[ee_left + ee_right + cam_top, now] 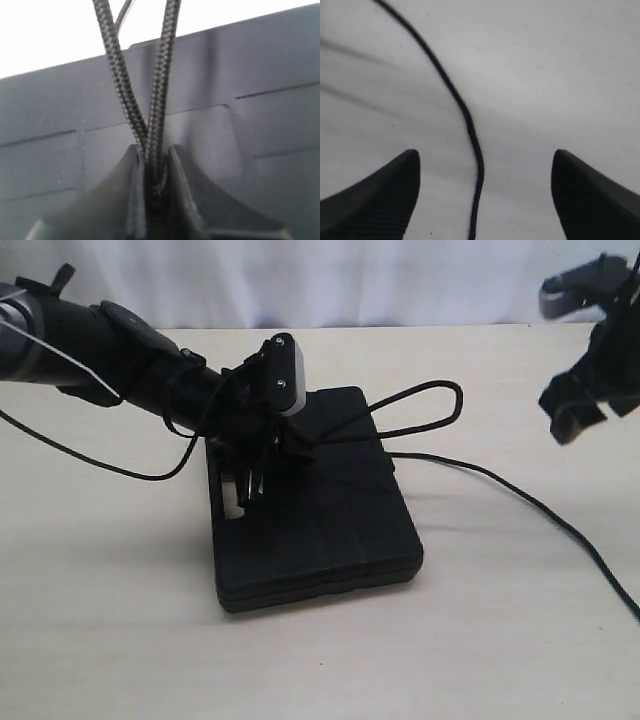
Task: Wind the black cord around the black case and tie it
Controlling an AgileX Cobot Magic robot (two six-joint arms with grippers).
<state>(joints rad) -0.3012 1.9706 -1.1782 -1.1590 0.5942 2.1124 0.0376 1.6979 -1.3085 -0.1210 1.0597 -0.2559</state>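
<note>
The black case (pixel 330 530) lies flat mid-table, its handle slot on the left edge. The black cord (pixel 440 400) loops off the case's far right corner, and another stretch (pixel 530 505) trails over the table to the right edge. My left gripper (pixel 252 475) is down on the case's left part, shut on a doubled strand of the black cord (pixel 159 100) just above the ribbed lid (pixel 260 130). High at the right, my right gripper (pixel 572 420) is open with nothing in it. Far below its fingertips (pixel 390 190) the black cord (pixel 465 112) crosses the table.
A thin smooth cable (pixel 90 455) sags from the left arm onto the table left of the case. The light wooden table (pixel 110 620) ends at a white backdrop (pixel 330 280) behind.
</note>
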